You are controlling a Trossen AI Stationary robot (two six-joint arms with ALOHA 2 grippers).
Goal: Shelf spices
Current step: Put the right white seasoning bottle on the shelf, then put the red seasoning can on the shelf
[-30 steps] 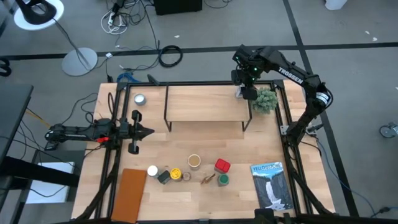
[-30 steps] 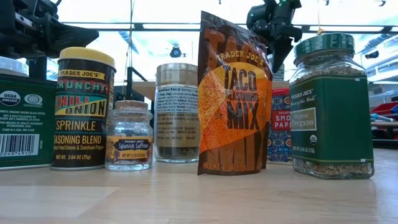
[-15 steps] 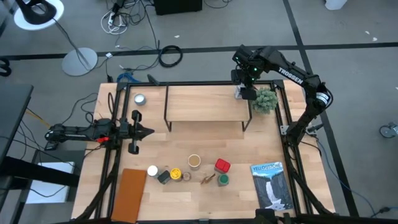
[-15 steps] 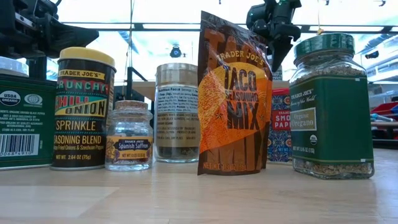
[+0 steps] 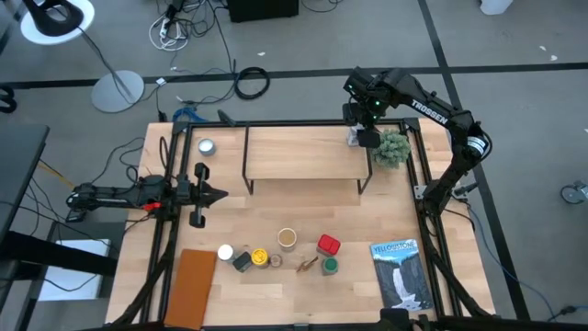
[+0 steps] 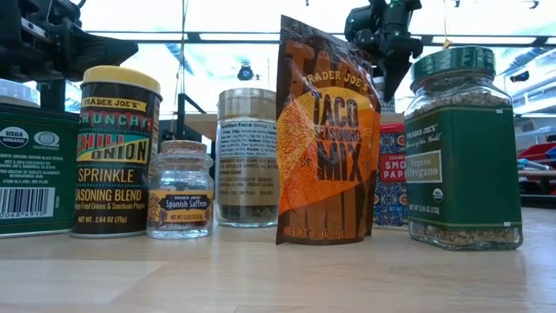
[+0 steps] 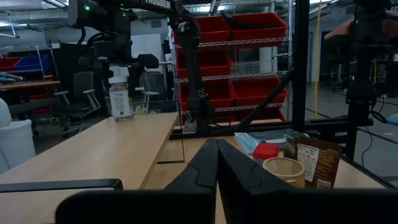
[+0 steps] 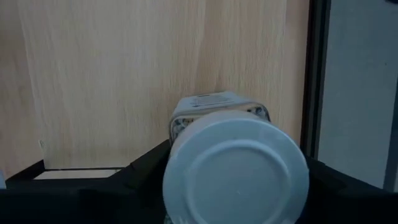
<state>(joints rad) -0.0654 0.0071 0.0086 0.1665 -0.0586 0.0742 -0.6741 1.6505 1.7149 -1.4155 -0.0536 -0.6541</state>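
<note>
Right claw (image 5: pixel 365 131) brackets white-capped jar (image 8: pixel 235 167) on shelf (image 5: pixel 303 154), plant (image 5: pixel 393 148) beside.

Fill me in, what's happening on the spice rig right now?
The right claw is over the shelf's right end, its fingers on either side of a white-capped jar standing on the plank. The left claw waits shut at the table's left side. The other spices sit in a cluster at the table's front.

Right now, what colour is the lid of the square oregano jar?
Dark green; the square glass oregano jar's lid shows best in the low view.
</note>
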